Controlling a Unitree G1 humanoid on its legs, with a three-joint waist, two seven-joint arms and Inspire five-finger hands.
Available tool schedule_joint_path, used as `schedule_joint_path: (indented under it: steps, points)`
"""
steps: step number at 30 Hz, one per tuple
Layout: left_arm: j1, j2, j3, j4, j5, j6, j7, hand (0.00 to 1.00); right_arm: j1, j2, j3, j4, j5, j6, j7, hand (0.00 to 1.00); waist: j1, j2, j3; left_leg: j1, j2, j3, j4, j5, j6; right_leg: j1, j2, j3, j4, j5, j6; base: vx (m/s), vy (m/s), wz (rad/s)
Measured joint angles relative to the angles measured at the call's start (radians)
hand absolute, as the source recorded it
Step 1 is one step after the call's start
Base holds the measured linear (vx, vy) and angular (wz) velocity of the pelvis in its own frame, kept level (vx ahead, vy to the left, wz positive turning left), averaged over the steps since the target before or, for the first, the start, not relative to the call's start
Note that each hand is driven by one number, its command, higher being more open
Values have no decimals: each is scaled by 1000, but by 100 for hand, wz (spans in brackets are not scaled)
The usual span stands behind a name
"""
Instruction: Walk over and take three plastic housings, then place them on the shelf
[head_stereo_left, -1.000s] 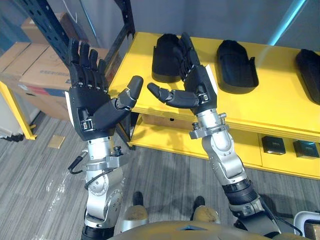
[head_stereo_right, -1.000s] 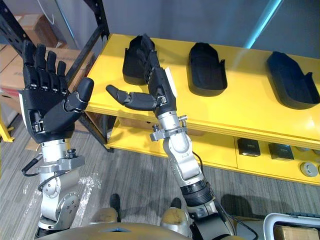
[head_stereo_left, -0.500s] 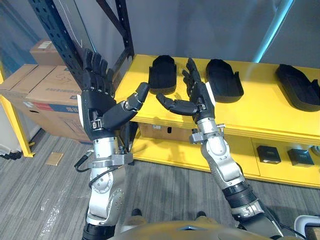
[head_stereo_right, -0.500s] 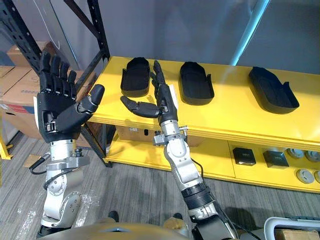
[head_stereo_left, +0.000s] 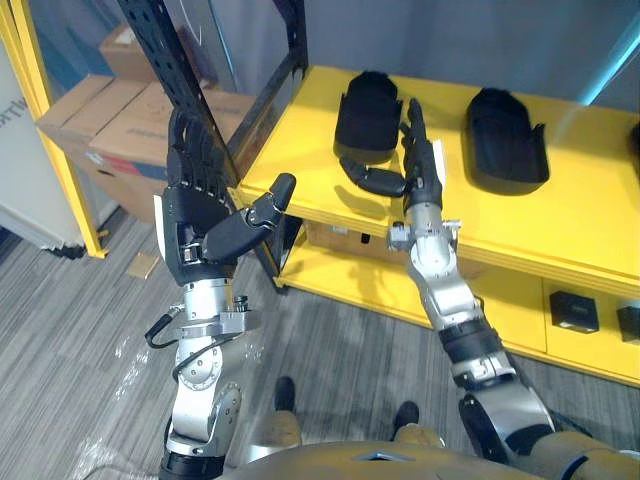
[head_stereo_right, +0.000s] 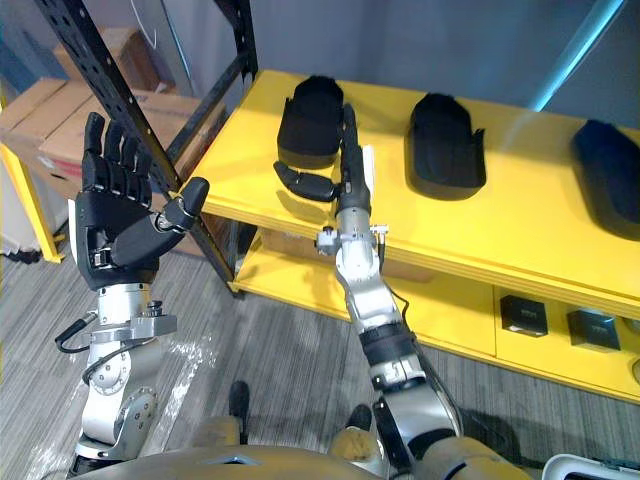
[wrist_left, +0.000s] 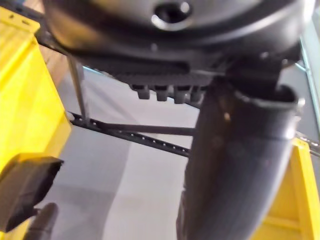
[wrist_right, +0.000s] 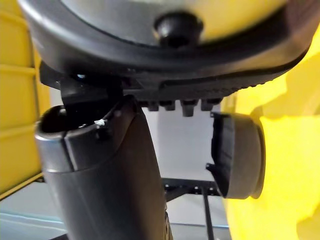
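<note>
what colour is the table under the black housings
The table is bright yellow, clearest in the right eye view.

The plastic housings (head_stereo_right: 308, 115) are black, the shelf (head_stereo_right: 500, 230) yellow, the cardboard boxes (head_stereo_left: 100, 115) brown.

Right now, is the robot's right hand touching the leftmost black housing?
Cannot tell. In the right eye view the right hand overlaps the edge of the leftmost housing, but no gap or contact shows plainly.

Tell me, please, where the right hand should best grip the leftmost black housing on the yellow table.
Probably across its long side walls, from the near end: the leftmost housing lies lengthwise away from the robot, beside the open right hand.
</note>
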Motion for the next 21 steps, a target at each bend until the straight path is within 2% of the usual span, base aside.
schedule_joint_path:
  steps: [2, 10, 16, 21]
  points:
    - [-2, -2, 9, 0, 0, -1, 16, 100, -45, -25, -6, 22, 0, -1, 0, 100, 1, 12, 37, -17, -3, -3, 0, 7, 3, -23, -5, -2, 15, -1, -1, -36, 9, 3]
    - [-9, -4, 15, 0, -40, -2, 26, 100, -75, -62, -46, 42, 1, -1, 2, 100, -3, 22, 101, -29, -4, -1, 1, 12, 5, -53, -10, 10, 43, -7, -8, 5, -1, -3]
    - [-11, -6, 16, -2, -40, -7, 29, 100, -104, -97, -53, 72, 2, -4, 24, 100, -5, 36, 124, -26, -5, -4, 1, 18, 2, -75, -22, 12, 101, -37, -8, -4, 0, 1]
    - [-10, -7, 16, -2, -39, -7, 28, 100, -104, -96, -51, 72, 2, -5, 64, 100, -4, 37, 126, -26, -9, -3, 1, 18, 2, -93, -33, 18, 139, -58, -11, 0, 0, 0]
